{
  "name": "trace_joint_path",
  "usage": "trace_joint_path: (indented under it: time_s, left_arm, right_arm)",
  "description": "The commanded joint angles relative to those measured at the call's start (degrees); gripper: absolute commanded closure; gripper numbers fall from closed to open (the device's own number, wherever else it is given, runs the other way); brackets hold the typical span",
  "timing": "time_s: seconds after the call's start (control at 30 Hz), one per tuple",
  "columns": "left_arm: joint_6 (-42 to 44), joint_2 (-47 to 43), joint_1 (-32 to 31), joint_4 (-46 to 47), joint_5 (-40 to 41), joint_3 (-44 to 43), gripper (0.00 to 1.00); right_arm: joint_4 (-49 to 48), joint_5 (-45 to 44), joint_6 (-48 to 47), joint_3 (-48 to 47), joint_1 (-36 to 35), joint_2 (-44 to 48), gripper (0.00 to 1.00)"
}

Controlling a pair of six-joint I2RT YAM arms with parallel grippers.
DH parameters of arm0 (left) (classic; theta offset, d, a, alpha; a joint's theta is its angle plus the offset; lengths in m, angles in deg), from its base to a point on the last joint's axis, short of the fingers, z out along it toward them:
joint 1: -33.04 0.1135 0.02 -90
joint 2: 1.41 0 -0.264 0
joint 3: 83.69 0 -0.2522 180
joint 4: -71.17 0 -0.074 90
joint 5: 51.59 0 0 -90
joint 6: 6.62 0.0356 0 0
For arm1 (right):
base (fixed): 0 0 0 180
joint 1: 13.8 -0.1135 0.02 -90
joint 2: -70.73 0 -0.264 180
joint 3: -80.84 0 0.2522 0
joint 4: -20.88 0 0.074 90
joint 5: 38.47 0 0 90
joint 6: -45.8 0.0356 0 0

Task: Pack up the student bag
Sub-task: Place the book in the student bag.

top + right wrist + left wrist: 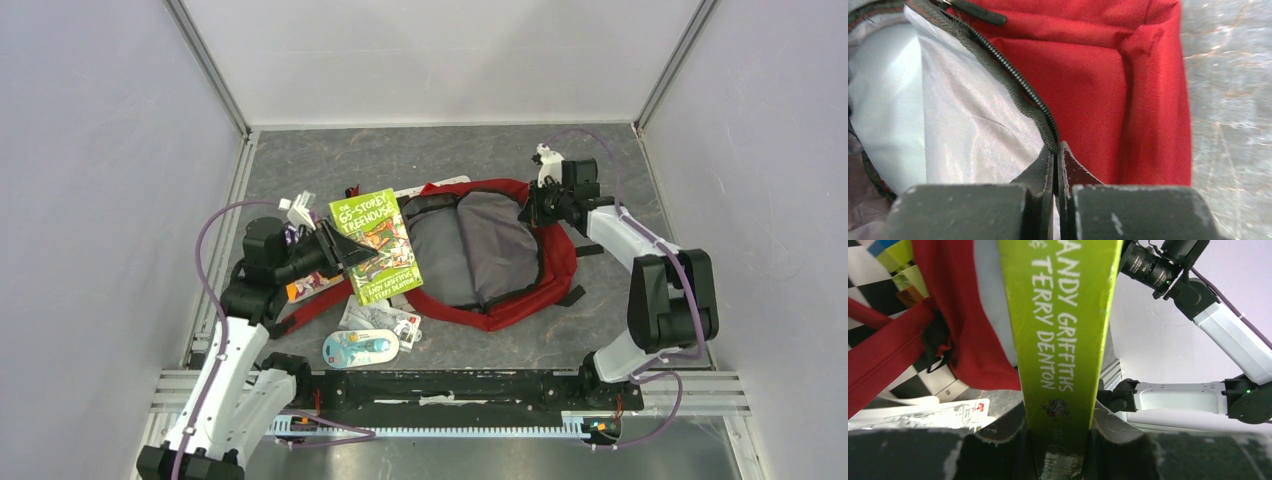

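– So, where's the bag (560, 270) sitting, and who's got what?

– Dead centre of the desk (600, 150), lying flat, unzipped, grey lining up. The left end effector (345, 250) is clamped on the side edge of a green book (378, 245) and holding it up off the desk. The right end effector (535, 205) is pinched fully closed on the zipper edge at about 2 o'clock on the bag. The wrist view shows the teeth right between the tips.

– Which way does the book need to go?

– From the left end effector the opening is at 3 o'clock, just beside the book's far edge. The book's long side runs roughly 11 to 5. The mouth looks longest from 10 to 4, so I'd guess a small twist before it slides in. The left arm is the near one for that, and the right one looks best used keeping the rim lifted. There's a blister pack (360, 347) at 6 o'clock from the book, on the desk.
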Motion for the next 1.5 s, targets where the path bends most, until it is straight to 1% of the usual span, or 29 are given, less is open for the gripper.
trace_joint_path:
  time_s: [0.0,0.1,0.23,0.33,0.43,0.6,0.77,0.93,1.17,1.33,1.47]
  left_arm:
    - [-7.5,2.0,-4.9,15.2,3.0,-1.5,0.98]
    - [-9.6,5.0,-9.4,19.2,7.4,-1.4,0.98]
    - [-9.2,10.8,-17.9,20.9,15.0,-3.4,0.98]
    - [-9.5,16.2,-23.5,27.0,18.5,-3.5,0.98]
    - [-11.3,23.6,-26.1,34.9,19.2,-2.7,0.98]
    - [-14.6,32.9,-28.5,46.4,19.8,-4.7,0.98]
    - [-16.0,38.4,-31.1,50.7,20.9,-10.4,0.98]
    - [-19.5,44.9,-31.6,58.5,20.0,-12.4,0.98]
    - [-19.5,53.5,-31.6,63.5,20.4,-12.6,0.98]
    - [-18.5,58.2,-31.6,67.7,21.9,-10.9,0.98]
    - [-16.5,61.4,-31.6,66.0,23.8,-11.5,0.98]
  right_arm:
    - [2.5,-5.1,1.3,-4.8,0.0,6.9,1.0]
    - [3.2,-5.7,2.6,-5.7,0.0,9.8,1.0]
    - [5.8,-7.7,3.6,-9.2,0.0,13.0,1.0]
    - [8.1,-8.9,4.1,-12.4,-0.1,14.5,1.0]
    - [9.5,-8.8,4.5,-14.8,0.0,15.3,1.0]
    - [10.5,-8.4,4.9,-15.4,-0.1,16.5,1.0]
    - [10.5,-8.2,5.2,-14.9,-0.1,17.0,1.0]
    - [10.3,-7.8,5.8,-15.2,-0.1,17.6,1.0]
    - [9.0,-5.5,7.8,-16.4,-0.2,19.4,1.0]
    - [8.8,-4.8,8.9,-18.4,-0.2,20.0,1.0]
    - [7.5,-2.9,10.2,-18.8,-0.3,20.5,1.0]
